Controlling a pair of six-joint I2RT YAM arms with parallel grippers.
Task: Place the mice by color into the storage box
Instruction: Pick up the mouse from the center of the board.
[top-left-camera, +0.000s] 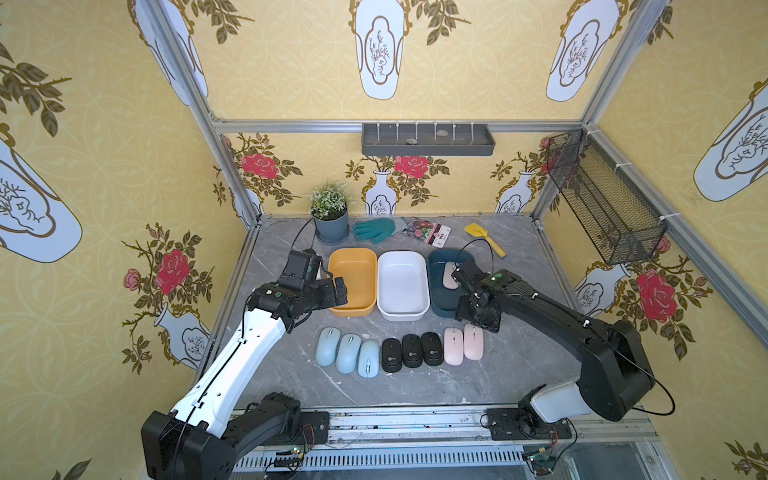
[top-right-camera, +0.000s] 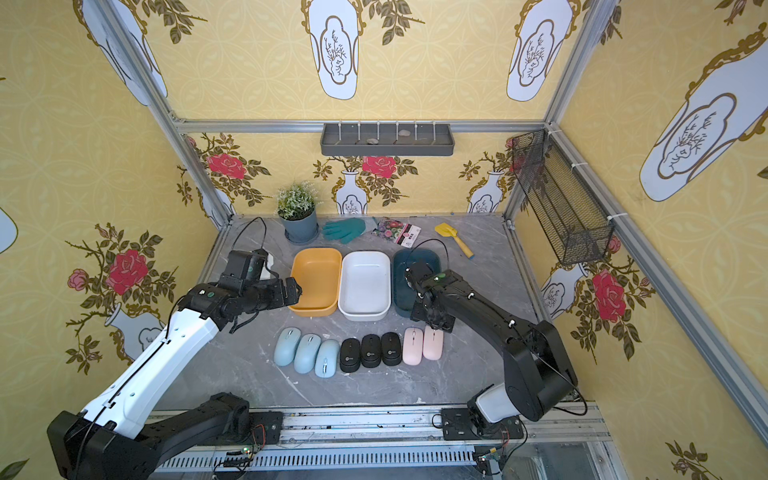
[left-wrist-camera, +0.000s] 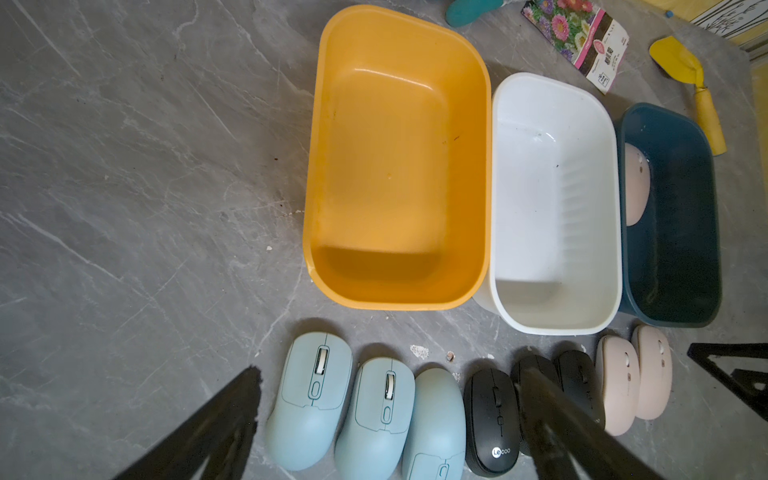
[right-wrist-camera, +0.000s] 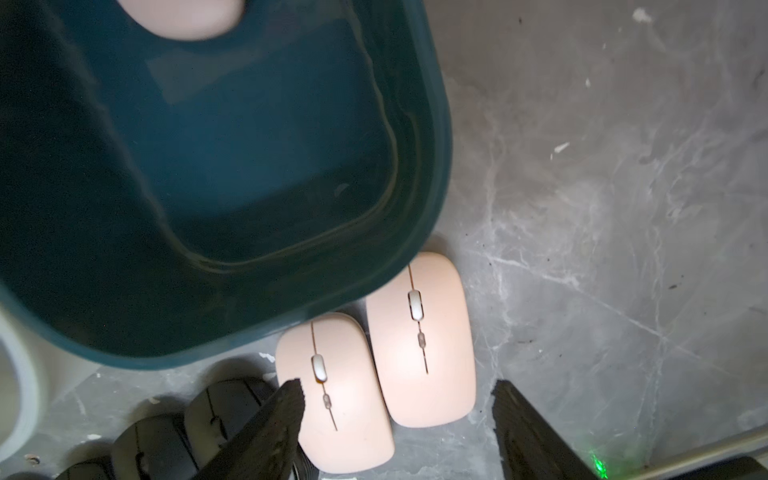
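Hovering with the right tool (right-wrist-camera: 399, 385) above the two pink mice (right-wrist-camera: 419, 349) on the surface (right-wrist-camera: 623, 208), fingers (right-wrist-camera: 266, 432) spread and gripping nothing. Catching one fingertip right at the edge of the nearer pink one, the other fingertip off past the far side of the pair. Noting the pair flank to flank, touching, wheel ends pointing at the teal box (right-wrist-camera: 249, 187), close to its rim.

Spotting a third pink mouse (top-left-camera: 449, 276) already down inside that teal box, lying flat about midway across its width.

Turning to the left tool (left-wrist-camera: 390, 372): wide open, holding nothing, raised off the surface by the outer side of the orange box (top-left-camera: 352, 251).

Reading the boxes side by side, orange, white, teal, rims close or touching.

Running along the row in front of them: three blue mice (top-left-camera: 348, 353), then three black mice (top-left-camera: 412, 351), then the pink two, all on the surface, packed close. Seeing two blue ones with wheels toward the boxes and the one beside the black mice turned the other way. Picking out white logos on the black mice at the ends away from the boxes.

Glimpsing at the back a plant (top-left-camera: 330, 208), a glove (top-left-camera: 376, 230), a packet (top-left-camera: 428, 232) and a trowel (top-left-camera: 478, 230).
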